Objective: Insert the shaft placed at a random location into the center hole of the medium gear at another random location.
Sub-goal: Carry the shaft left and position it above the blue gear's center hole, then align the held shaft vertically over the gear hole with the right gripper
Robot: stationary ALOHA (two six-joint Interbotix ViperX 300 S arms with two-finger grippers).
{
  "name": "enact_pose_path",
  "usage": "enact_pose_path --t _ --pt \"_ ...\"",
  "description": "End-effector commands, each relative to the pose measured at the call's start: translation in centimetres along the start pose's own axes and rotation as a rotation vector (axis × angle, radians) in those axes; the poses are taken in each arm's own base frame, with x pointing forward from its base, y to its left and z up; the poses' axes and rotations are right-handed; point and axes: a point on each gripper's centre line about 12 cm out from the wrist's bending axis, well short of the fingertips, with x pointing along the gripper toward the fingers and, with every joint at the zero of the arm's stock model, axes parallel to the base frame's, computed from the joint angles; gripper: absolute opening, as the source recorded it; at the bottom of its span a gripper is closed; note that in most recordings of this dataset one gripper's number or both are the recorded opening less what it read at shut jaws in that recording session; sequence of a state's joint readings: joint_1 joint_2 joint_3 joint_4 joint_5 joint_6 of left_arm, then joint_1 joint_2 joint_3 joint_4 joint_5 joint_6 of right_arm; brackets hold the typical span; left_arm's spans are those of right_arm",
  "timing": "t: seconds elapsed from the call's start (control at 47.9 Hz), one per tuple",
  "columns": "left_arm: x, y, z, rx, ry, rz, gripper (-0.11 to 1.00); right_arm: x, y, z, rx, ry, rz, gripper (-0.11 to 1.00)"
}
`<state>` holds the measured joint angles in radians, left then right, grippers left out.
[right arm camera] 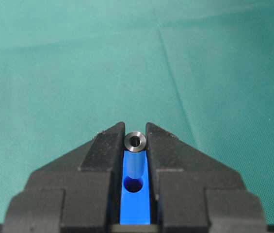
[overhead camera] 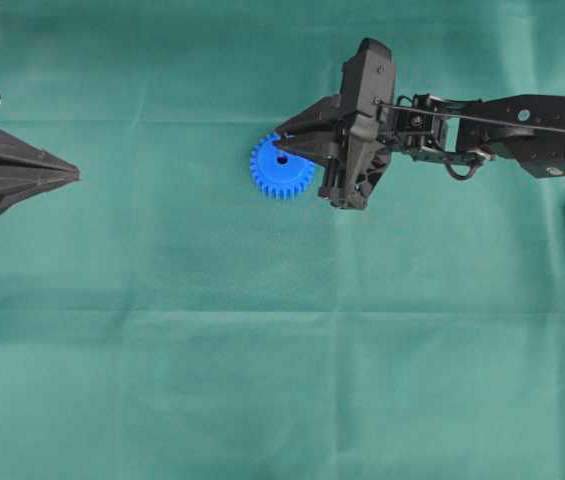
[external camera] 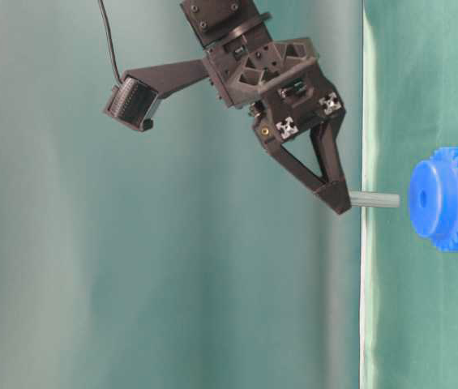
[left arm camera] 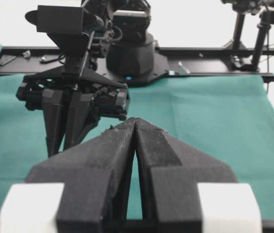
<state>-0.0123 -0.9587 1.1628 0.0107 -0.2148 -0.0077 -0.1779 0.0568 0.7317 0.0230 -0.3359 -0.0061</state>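
The right gripper point(external camera: 338, 198) held the shaft point(external camera: 374, 199) pinched at its tips, above the medium gear point(overhead camera: 282, 166). It was not yet in the center hole point(overhead camera: 282, 158); insertion remained. The left gripper point(overhead camera: 70, 176), at nine o'clock, sat closed and empty.

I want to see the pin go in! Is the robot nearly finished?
Nearly. Done: the right gripper has picked up the shaft and holds it by one end. In hand: the shaft points at the blue medium gear, with a gap between them in the table-level view. Left: pushing it into the center hole. The left gripper sits shut, away from the gear.
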Motion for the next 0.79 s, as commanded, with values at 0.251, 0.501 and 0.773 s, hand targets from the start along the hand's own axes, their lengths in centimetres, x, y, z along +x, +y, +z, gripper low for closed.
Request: enact_pose_path --t 0.251,0.501,0.773 --pt "0.2 0.0 0.7 0.0 -0.017 0.001 0.0 0.7 -0.2 0.0 -0.004 0.0 -0.005 0.13" --pt "0.2 0.0 0.6 0.0 -0.011 0.001 0.0 1.4 -0.3 -0.9 -0.002 0.02 -0.008 0.13" --pt "0.2 0.0 0.6 0.002 -0.011 0.001 0.0 1.5 -0.3 -1.0 -0.004 0.023 -0.007 0.13"
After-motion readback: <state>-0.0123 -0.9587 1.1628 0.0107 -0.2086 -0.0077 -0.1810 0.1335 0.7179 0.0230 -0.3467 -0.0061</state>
